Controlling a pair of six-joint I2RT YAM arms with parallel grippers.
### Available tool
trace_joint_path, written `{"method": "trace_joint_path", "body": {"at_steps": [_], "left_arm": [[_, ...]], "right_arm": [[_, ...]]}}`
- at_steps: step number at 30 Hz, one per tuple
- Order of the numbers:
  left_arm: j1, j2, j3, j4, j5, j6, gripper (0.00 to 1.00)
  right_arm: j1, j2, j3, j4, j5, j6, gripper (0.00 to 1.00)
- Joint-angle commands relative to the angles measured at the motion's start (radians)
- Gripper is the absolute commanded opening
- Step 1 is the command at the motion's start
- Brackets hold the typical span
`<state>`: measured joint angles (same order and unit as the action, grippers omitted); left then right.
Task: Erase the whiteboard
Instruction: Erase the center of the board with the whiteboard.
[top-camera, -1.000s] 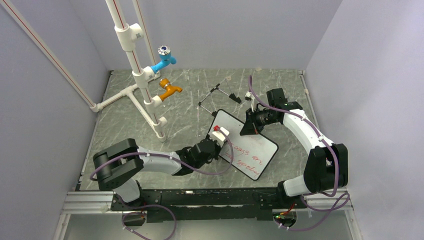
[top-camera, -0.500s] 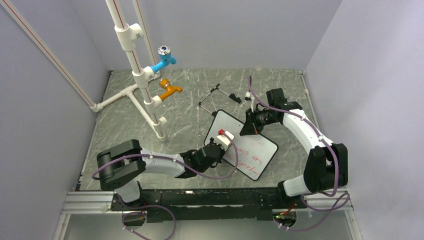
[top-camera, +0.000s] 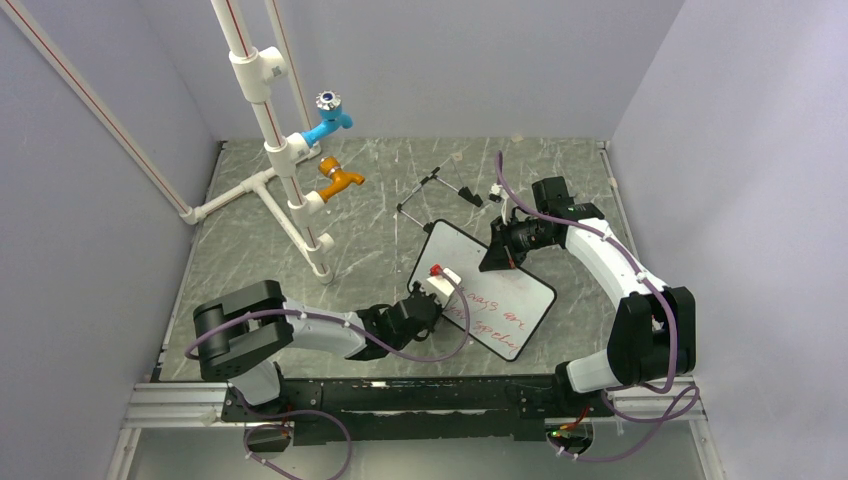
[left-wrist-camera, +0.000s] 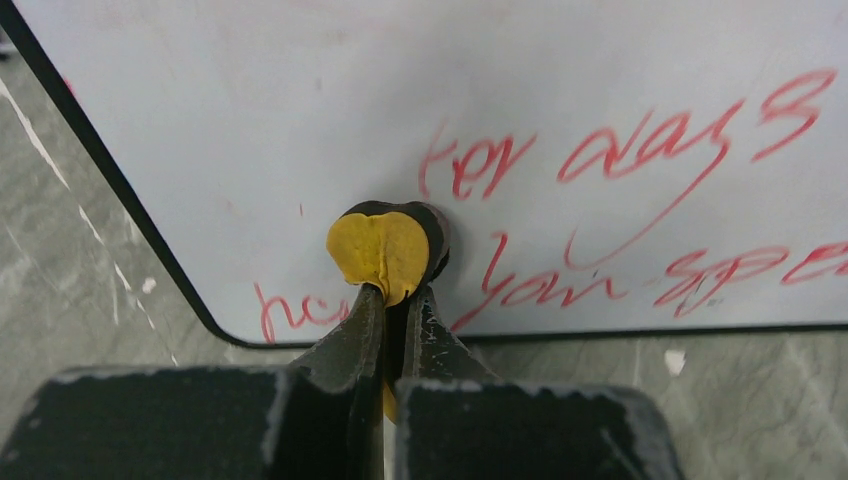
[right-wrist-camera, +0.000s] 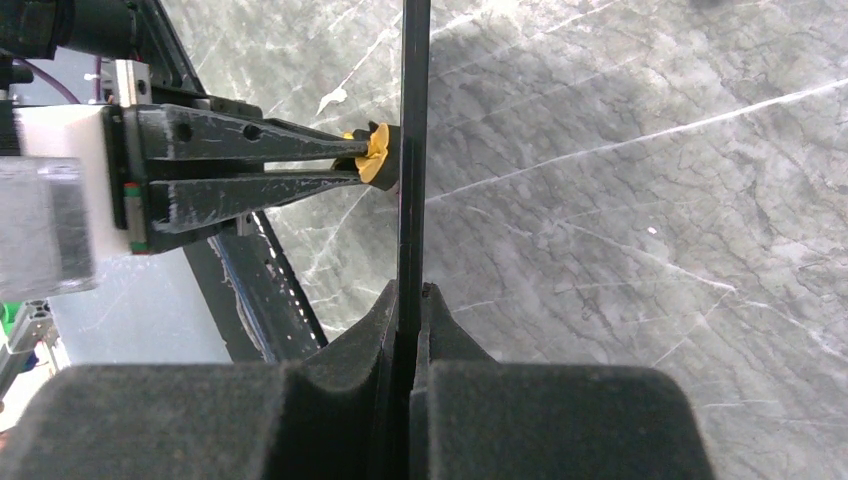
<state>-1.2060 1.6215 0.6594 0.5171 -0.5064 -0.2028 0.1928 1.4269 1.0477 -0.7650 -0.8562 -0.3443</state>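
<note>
Board pinched by R arm, eraser on it from L

From here I see the whiteboard (top-camera: 510, 300) tilted over the table (top-camera: 370, 230), mid-right, between the 2 arms; can't tell if its lower edge rests on the table. R gripper (right-wrist-camera: 412, 295): jaws closed tight on the board's thin black frame at its far edge, board seen edge-on in the R wrist cam. L gripper (left-wrist-camera: 398, 295): jaws closed on the small yellow-black eraser (left-wrist-camera: 380, 250), whose face touches the board near its lower-L rounded corner, just below the red word "ter". Red handwriting runs in 2 lines across the near half; far half reads plain white. Black wire easel (top-camera: 430, 195) lies on the table just behind the board. White pipe stand (top-camera: 275, 130) w/ blue + orange taps at far L
</note>
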Motion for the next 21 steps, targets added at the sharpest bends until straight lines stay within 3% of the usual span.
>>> {"method": "trace_joint_path", "body": {"at_steps": [1,21], "left_arm": [[-0.014,0.03,-0.059,-0.034,0.043,-0.05,0.0],[-0.019,0.031,0.306,-0.15,-0.017,0.207,0.0]], "right_arm": [[0.031,0.012,-0.013,0.019,-0.041,-0.142,0.0],[0.031,0.005,-0.013,0.016,-0.043,-0.144,0.0]]}}
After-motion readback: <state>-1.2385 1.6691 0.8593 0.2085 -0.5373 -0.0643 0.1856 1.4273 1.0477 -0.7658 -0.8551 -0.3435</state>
